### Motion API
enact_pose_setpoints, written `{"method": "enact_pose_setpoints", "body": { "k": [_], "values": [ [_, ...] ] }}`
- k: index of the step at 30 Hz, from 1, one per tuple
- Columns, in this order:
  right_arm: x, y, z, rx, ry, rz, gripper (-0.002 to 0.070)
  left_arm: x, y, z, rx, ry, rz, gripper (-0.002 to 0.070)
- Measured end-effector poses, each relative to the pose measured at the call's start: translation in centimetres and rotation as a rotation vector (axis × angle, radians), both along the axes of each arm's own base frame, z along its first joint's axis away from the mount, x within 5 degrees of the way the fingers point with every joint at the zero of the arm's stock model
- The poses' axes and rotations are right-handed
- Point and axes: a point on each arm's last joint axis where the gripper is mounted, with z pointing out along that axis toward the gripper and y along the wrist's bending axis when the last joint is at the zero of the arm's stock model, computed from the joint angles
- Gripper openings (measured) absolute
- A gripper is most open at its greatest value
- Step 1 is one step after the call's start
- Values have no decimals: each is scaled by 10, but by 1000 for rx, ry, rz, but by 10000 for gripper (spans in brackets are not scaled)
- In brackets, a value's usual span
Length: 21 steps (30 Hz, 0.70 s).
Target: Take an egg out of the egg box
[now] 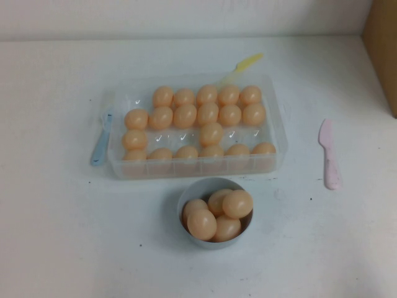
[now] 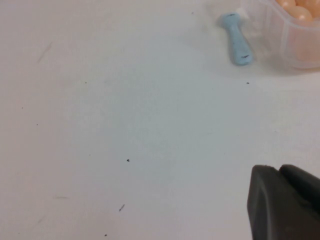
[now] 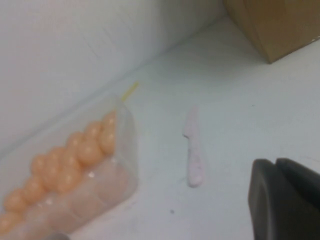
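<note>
1. I see bare counter (image 1: 56, 236) on both sides of the egg box (image 1: 273, 118).
2. Peach eggs (image 1: 211, 133) fill the box; a bowl (image 1: 186, 197) just in front holds more.
3. Left end effector (image 2: 285, 205) hovers over the counter near a blue tool (image 2: 236, 44); right end effector (image 3: 285, 200) near a pink one (image 3: 194, 150). Both are closed and empty.

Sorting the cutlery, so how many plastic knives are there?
3: blue knife left of the box, yellow knife at its back edge, pink knife on its right. Left hand and right hand hang above the table.

Grey-blue bowl (image 1: 186, 197), blue utensil (image 1: 102, 140), pink knife (image 1: 329, 153), yellow utensil (image 1: 243, 64).
</note>
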Motion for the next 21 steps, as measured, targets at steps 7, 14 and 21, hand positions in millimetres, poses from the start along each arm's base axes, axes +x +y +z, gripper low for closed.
{"method": "enact_pose_setpoints", "body": {
  "k": [7,14,21],
  "values": [
    [1,1,7,304,-47,-23,-17,0,0,0,0,0,0,-4],
    [1,0,11,466,-75,-47,-17,0,0,0,0,0,0,-5],
    [1,0,11,512,-75,-47,-17,0,0,0,0,0,0,-4]
  ]
}}
